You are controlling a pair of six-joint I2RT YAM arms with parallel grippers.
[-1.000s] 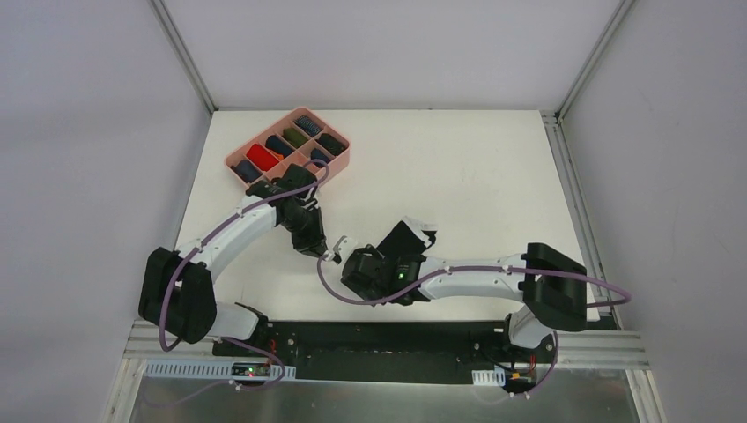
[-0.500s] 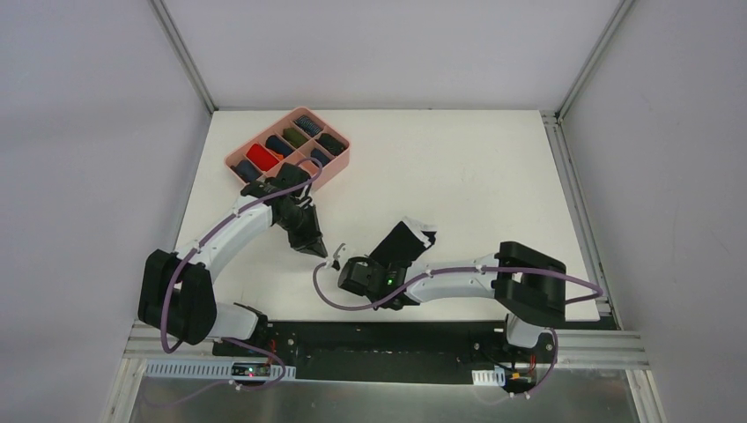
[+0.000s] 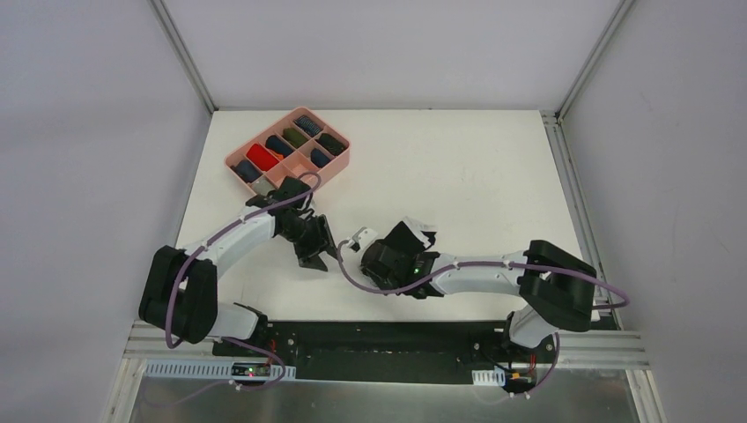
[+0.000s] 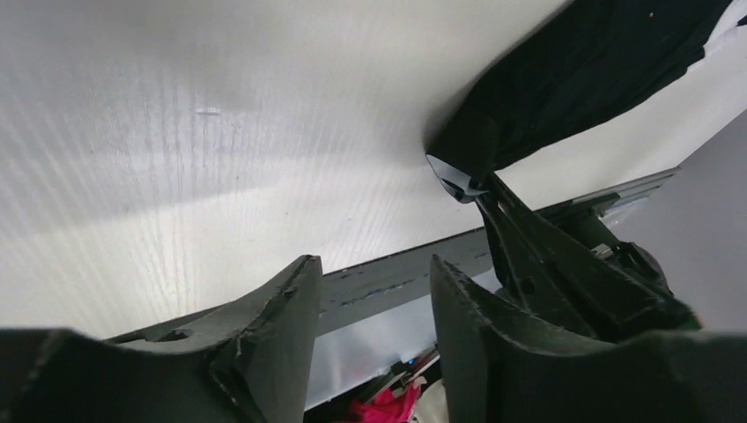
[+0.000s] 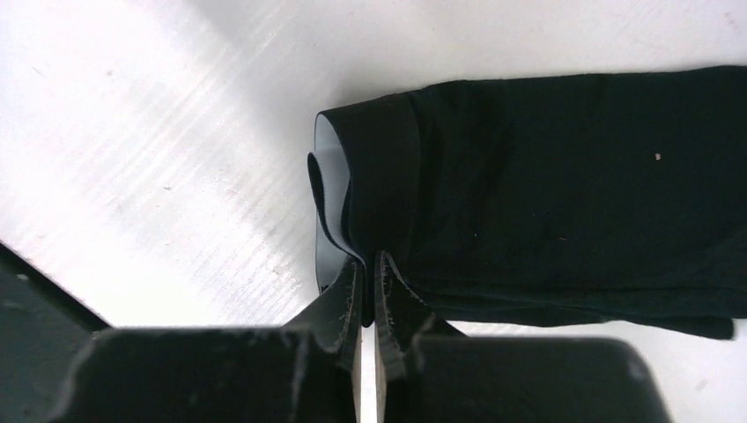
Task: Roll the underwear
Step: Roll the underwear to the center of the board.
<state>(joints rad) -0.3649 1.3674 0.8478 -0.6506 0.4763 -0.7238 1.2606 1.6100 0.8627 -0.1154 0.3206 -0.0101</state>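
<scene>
Well, I saw my right hand [image 5: 368, 263] clenched on the folded end of the black underwear [image 5: 546, 194], lying on the desk [image 4: 176, 132] toward its near edge; my left hand [image 4: 370, 269] hung released alongside.

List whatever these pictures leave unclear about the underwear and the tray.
Top external: the right arm covers most of the black underwear, so its outline is hidden.
Right wrist: the cloth runs off the right edge; the fingers of the right gripper hide how much they pinch.
Left wrist: the underwear is cut by the top edge.
Top external: the contents of the pink tray are too small to identify.
</scene>
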